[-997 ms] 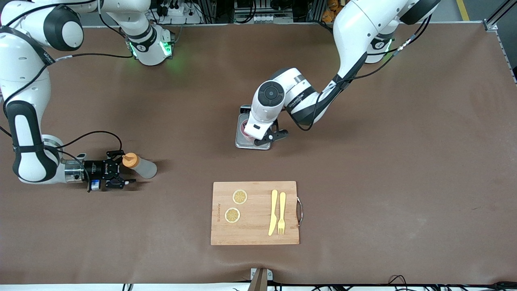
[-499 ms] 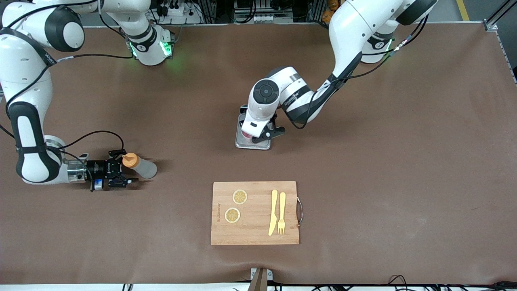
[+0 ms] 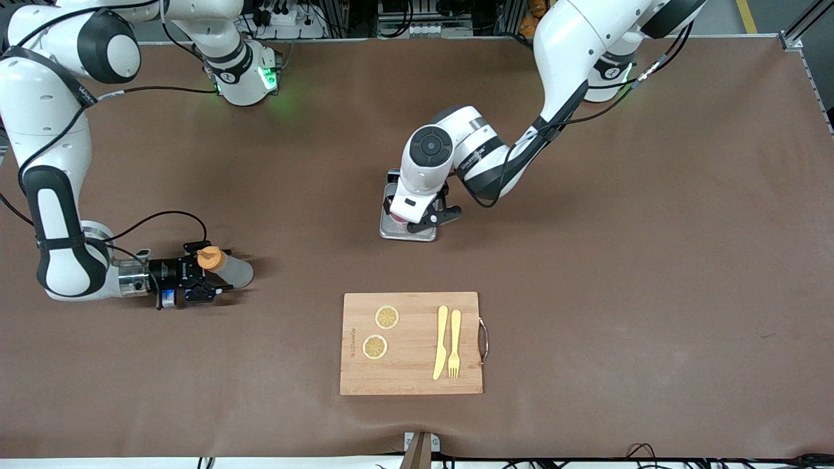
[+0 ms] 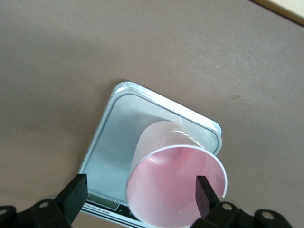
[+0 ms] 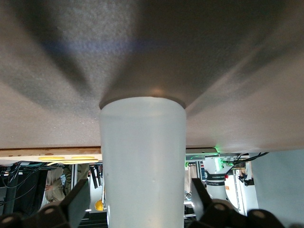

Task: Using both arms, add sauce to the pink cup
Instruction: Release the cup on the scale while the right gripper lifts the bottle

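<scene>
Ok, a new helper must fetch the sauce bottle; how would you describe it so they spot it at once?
Look toward the right arm's end of the brown table, where the right gripper reaches in low. Between its open fingers stands the sauce bottle: small, translucent greyish-white, the only thing with an orange cap.

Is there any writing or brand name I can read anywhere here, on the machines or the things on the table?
None reads clearly.
Wooden cutting board: a line of burnt-in print along its edge toward the right arm's end, too small to read.
Left arm's white forearm: dark lettering, too small to read.
Right arm's white upper link: dark lettering, too small.
Grey metal scale under the pale-pink plastic cup: a strip of print on its edge, blurred.
</scene>
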Controlling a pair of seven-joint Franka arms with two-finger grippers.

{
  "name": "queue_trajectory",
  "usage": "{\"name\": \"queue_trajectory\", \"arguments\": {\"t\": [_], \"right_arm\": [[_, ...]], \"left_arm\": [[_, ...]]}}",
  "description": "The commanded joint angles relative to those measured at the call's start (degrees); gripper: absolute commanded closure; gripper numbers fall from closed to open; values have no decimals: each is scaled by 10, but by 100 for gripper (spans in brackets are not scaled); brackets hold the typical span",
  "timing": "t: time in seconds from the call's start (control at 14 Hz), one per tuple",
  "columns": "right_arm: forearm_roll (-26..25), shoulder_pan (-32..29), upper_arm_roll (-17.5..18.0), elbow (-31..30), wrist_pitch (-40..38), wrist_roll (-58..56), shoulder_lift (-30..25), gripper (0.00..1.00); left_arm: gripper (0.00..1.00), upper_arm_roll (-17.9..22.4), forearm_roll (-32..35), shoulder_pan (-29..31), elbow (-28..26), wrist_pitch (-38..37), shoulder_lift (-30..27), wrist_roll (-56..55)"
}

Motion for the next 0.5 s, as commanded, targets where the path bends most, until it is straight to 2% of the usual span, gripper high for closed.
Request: {"name": "queue_trajectory", "arguments": {"t": [0.0, 0.14, 0.43], "right_arm": [[10, 0, 0, 7, -8, 0, 6, 38], [9, -2, -1, 8, -9, 3, 5, 53], [5, 0, -1, 14, -12, 33, -2, 56]], "left_arm": [[0, 2, 17, 18, -5, -52, -53, 18], [0, 0, 15, 36, -5, -100, -81, 61], [0, -1, 10, 82, -6, -164, -142, 131]]}}
